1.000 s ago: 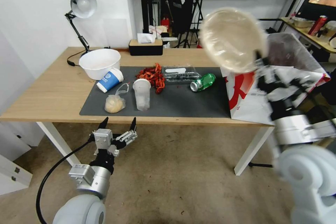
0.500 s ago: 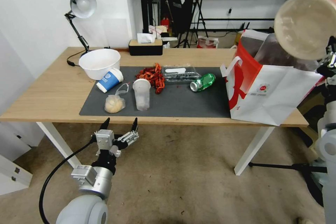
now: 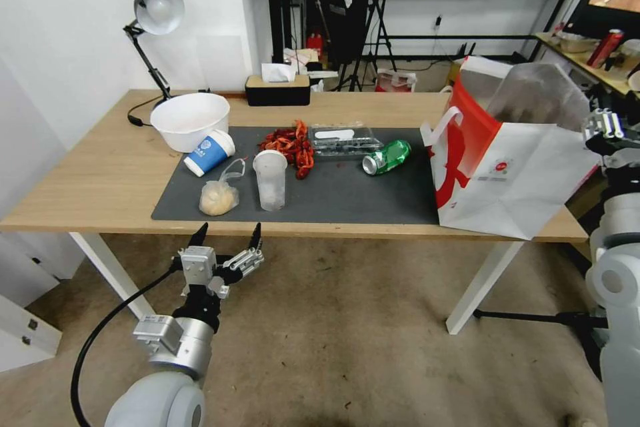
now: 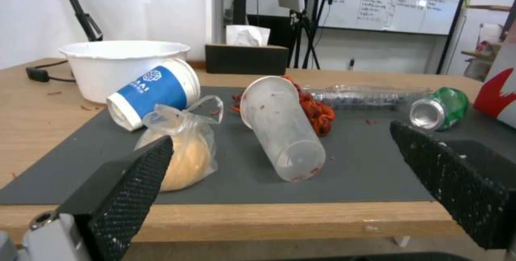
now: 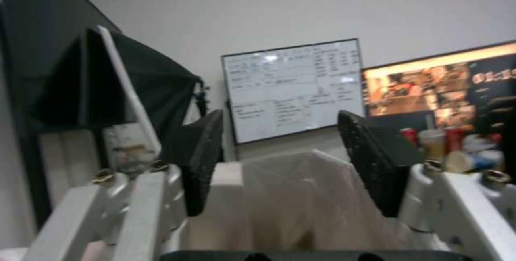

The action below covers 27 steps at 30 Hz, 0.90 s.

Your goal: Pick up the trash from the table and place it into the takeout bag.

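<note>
Trash lies on the table's (image 3: 87,173) dark mat (image 3: 347,197): a blue-and-white paper cup (image 3: 209,152) on its side, a clear bag with a pale lump (image 3: 218,198), a frosted cup (image 3: 271,180), red shell scraps (image 3: 290,145), a clear container (image 3: 343,140) and a green can (image 3: 387,156). The takeout bag (image 3: 527,180) stands open at the table's right end. My left gripper (image 3: 229,230) hangs open below the front edge, facing the frosted cup (image 4: 282,128). My right gripper (image 3: 603,125) is open and holds nothing, beside the bag's far right rim.
A white bowl (image 3: 190,120) sits at the mat's back left corner, with a desk lamp (image 3: 153,10) behind it. A tissue box (image 3: 277,89) is at the table's back edge. Tripods and a side table with cans stand behind.
My right gripper carried a beige bowl to the right over the takeout bag; now it sits beside the bag, open and without the bowl. The left arm has stayed put.
</note>
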Tool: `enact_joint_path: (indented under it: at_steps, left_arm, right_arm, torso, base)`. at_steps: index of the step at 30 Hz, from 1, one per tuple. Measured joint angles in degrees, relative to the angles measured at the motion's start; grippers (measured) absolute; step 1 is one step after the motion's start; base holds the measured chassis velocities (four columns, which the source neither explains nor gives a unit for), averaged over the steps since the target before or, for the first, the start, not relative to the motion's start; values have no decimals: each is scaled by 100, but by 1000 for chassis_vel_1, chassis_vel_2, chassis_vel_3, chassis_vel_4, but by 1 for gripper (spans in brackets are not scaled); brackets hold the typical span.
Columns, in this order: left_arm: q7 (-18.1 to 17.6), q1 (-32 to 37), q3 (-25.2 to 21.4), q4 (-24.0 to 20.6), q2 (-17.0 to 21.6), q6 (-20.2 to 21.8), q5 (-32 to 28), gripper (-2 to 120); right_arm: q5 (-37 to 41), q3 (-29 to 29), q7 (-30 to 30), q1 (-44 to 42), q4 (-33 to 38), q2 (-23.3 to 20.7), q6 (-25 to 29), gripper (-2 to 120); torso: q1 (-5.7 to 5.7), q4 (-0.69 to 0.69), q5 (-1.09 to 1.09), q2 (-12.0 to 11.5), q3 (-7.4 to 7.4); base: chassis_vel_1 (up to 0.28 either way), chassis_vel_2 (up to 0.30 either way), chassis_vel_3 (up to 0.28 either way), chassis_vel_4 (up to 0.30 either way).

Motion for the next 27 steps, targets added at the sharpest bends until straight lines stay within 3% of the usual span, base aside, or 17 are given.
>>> enact_joint_path:
  at_steps: [6,11,17,27]
  left_arm:
    - [0,-36,2,-1,15,0,-16,100]
    - [0,-65,3,0,32,-1,-18,100]
    - [-12,-96,-45,10,133,-53,-56,100]
    - [-27,-199,-63,42,248,-53,-113,100]
  right_arm:
    - [1108,-373,-414,-485,679,-23,279,86]
    - [1192,-650,-689,-807,915,15,301,98]
    - [598,-1025,-842,-1381,955,1,403,100]
    - [-593,-1866,-583,-2355,403,46,1154,100]
  torso:
    - [0,0,-2,1,0]
    - [-1,0,-1,1,0]
    - [0,0,-2,1,0]
    - [-1,-1,0,1,-1]
  base:
    - [0,0,0,0]
    - [0,0,0,0]
    - [0,0,0,0]
    - [0,0,0,0]
